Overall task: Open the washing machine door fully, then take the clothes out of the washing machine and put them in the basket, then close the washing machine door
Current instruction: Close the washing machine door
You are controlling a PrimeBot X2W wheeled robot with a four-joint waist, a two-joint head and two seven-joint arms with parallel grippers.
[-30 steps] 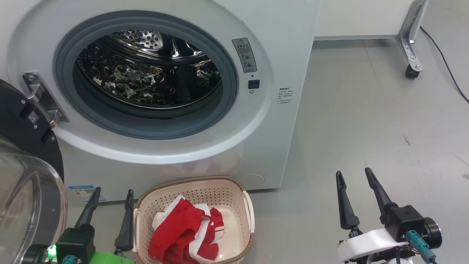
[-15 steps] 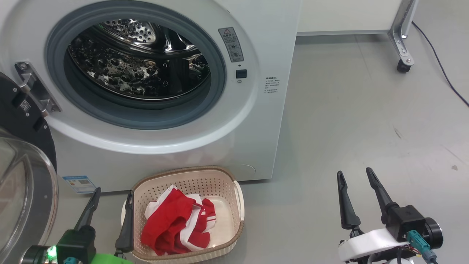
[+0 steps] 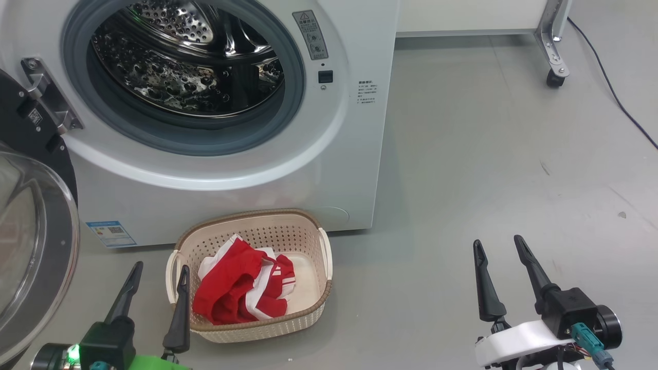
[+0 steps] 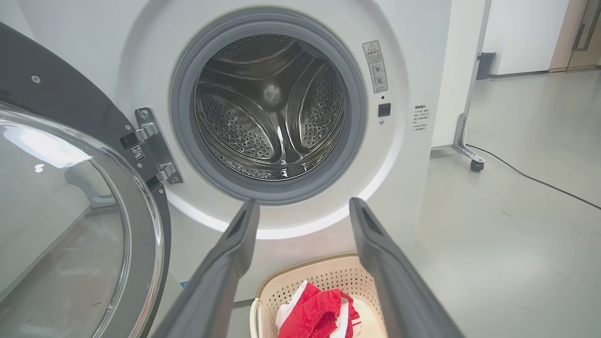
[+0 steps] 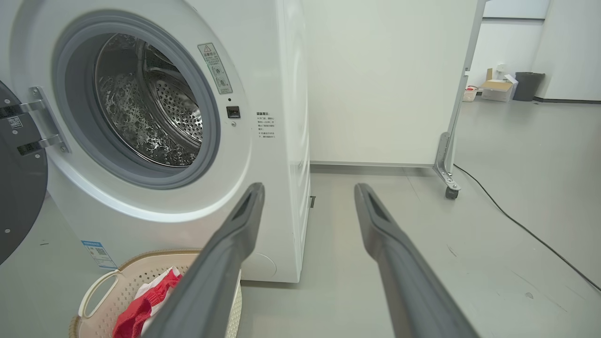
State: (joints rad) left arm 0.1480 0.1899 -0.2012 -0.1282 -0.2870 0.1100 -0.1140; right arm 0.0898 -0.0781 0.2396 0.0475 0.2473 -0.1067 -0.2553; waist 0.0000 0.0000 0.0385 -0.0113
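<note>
the washing machine is a big white box with a smooth, rounded front, standing on the pale grey floor. a thick grey rubber ring lines its round mouth, and behind it the steel drum shines, punched all over with small holes. the washing machine door hangs wide open on the robot's left from a metal hinge. it is a glossy black disc with a bulging clear glass bowl at its centre.

the basket sits on the floor just in front of the machine's base. it is cream plastic with rounded corners, perforated walls, a brown woven-look rim and white loop handles. the clothes lie crumpled inside it, soft red fabric with white stripes, heaped toward its left side.

the left tool is beside the basket's left handle, its long dark tapered fingers spread wide and holding nothing. the right tool is well apart over bare floor, equally wide and empty. a small blue sticker marks the machine's lower corner.
</note>
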